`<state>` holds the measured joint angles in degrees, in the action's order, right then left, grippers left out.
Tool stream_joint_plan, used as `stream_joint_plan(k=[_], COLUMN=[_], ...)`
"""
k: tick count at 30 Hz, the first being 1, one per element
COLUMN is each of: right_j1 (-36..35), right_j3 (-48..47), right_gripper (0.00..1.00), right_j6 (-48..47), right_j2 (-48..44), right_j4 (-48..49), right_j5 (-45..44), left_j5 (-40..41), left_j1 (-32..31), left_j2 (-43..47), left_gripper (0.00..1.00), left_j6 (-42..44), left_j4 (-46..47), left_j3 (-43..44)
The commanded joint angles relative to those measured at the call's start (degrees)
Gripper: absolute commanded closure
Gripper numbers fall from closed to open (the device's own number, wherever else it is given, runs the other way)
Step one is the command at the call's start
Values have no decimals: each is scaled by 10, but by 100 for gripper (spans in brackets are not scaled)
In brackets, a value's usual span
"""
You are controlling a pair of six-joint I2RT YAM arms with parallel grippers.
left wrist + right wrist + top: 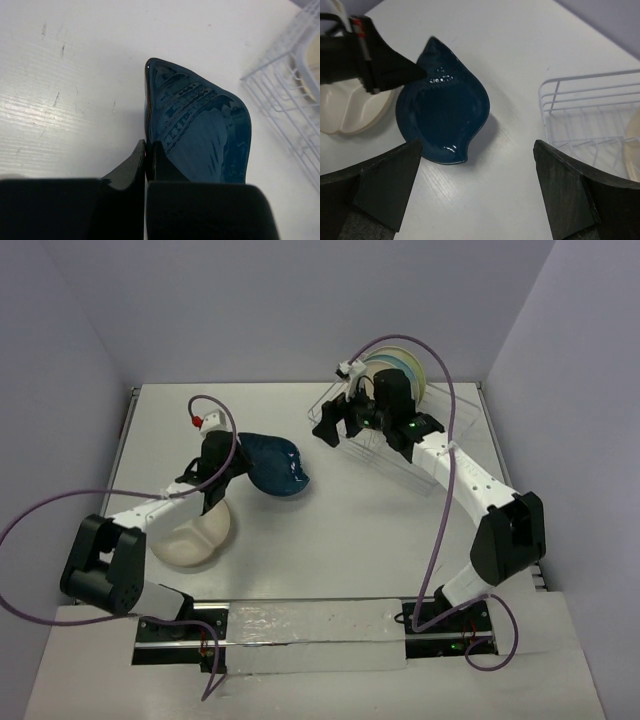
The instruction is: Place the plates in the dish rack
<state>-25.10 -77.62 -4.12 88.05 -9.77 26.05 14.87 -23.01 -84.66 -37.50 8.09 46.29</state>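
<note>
White table (330, 560) and pale lilac walls frame a job that looks partly done. At the far right stands the rectangular white wire dish rack (372, 452), and a row of round ceramic plates, one cream, one pale blue and one green, already sits upright between its prongs.

Two pieces remain outside it. The glossy dark blue leaf-shaped dish (200, 130) is near the middle of the table, well apart from the rack. The cream divided plate (195, 538) lies flat near the left edge, partly under the left arm.

The left gripper (148, 155) has its jaws pressed together on the rim of the dark blue leaf-shaped dish, one finger on each face of the edge. In the left wrist view the dish seems tipped up, though I cannot be sure it has left the surface.

The right gripper (338, 420) hangs with its jaws spread as wide as they go and nothing between them. It sits just beside the rack's near-left corner, facing the dish.

Judging from this, the dish goes next and the divided plate after it.
</note>
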Motion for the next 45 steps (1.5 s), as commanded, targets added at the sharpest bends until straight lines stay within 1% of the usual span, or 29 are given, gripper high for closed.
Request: stream_joint_plan(k=[1, 5, 8, 11, 14, 17, 18, 20, 22, 23, 25, 26, 27, 30, 31, 32, 34, 35, 37, 38, 39, 40, 42, 44, 45], right_j1=[-20, -37, -53, -61, -61, -62, -62, -62, -63, -63, -63, -63, -63, -62, -62, -63, -61, -61, -60, -59, -57, -53, -39, -22, -19], right_j3=[-14, -9, -14, -19, -23, -22, -21, -16, -12, -10, -6, -3, -2, -9, -14, -21, -44, -47, -71, -86, -98, -109, -129, -147, -156], right_gripper=[0, 0, 1, 1, 4, 12, 21, 45, 65, 72, 80, 93, 99, 100, 100, 100, 100, 100, 100, 100, 100, 100, 100, 100, 100], right_j6=[3, 13, 17, 25, 32, 36, 36, 34, 31, 29, 23, 18, 13, -10, -22, -28, -40, -42, -66, -82, -94, -102, -118, -146, -168], right_j2=[33, 58, 80, 97, 112, 121, 122, 120, 110, 104, 95, 88, 84, 60, 54, 48, 31, 26, 16, 11, 9, 7, 5, 4, 7], right_j4=[-6, -5, -6, -5, -6, -5, -5, -5, -5, -6, -6, -5, -4, -5, -3, -3, 2, 2, 1, 1, 1, 0, -1, -1, 0], right_j5=[26, 41, 49, 26, 17, 30, 35, 39, 35, 32, 28, 22, 11, -41, -70, -91, -136, -140, -191, -228, -263, -291, -321, -347, -379], left_j5=[-26, -46, -55, -60, -65, -77, -79, -78, -76, -75, -77, -79, -82, -87, -85, -78, -69, -66, -59, -53, -47, -36, -19, 7, 17], left_j1=[-22, -35, -46, -53, -56, -56, -56, -57, -57, -57, -57, -57, -57, -58, -58, -57, -58, -58, -57, -57, -57, -57, -56, -53, -50], left_j2=[86, 144, 172, 189, 213, 234, 239, 244, 246, 246, 247, 247, 246, 236, 227, 220, 205, 197, 180, 174, 172, 171, 170, 171, 172], left_gripper=[100, 100, 100, 100, 100, 100, 100, 100, 100, 100, 100, 100, 100, 99, 93, 65, 58, 57, 34, 21, 13, 8, 4, 2, 1], left_j6=[4, -1, -4, -4, -9, -11, -12, -11, -13, -13, -13, -13, -10, -11, -13, -14, -15, -14, -13, -13, -14, -14, -10, -8, -7], left_j4=[113, 122, 130, 132, 141, 154, 156, 157, 159, 160, 165, 171, 174, 167, 157, 142, 112, 108, 99, 92, 86, 82, 75, 61, 53], left_j3=[-14, -39, -53, -61, -74, -87, -89, -91, -90, -91, -93, -93, -92, -79, -70, -50, -31, -22, -2, 7, 13, 17, 24, 32, 35])
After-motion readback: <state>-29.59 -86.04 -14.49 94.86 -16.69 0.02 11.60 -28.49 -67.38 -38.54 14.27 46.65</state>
